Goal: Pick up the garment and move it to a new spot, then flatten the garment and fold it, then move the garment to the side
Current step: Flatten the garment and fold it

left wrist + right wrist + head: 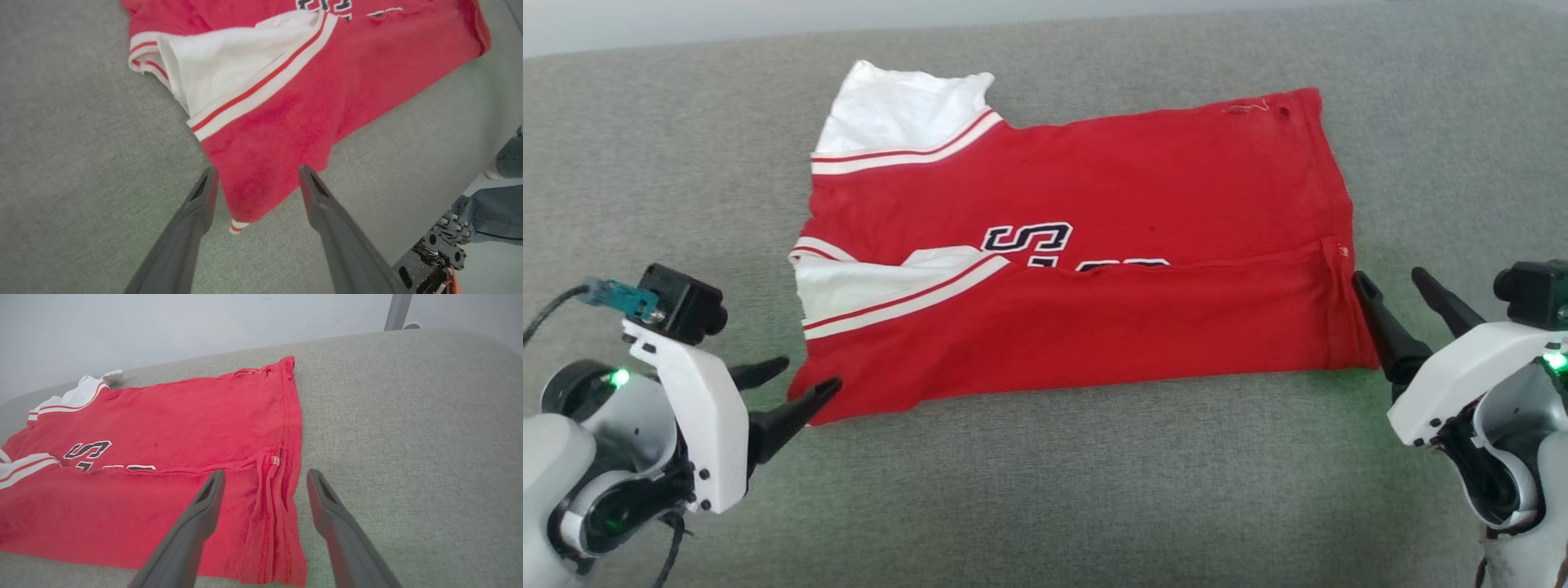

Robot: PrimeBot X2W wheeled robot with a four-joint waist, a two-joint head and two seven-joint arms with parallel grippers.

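Garment [1094,318] is lying flat, spread lengthwise on the grey padded surface [1045,490], collar end toward the robot's left and hem toward its right. Its near long edge is lying folded over onto the body, partly covering the dark lettering [1025,237]. One white sleeve [898,106] is sticking out at the far left corner; the other [866,286] is lying folded in with the near flap.

Left tool [809,376] is standing released, fingers spread, straddling the near left corner of the shirt; contact with the cloth cannot be told.

Right tool [1388,278] is likewise standing released, fingers wide apart, sitting just beside the hem at the near right corner, one finger over the red cloth and the other over bare surface in its wrist view.

A person's jeans leg [494,212] is showing off the surface's edge.
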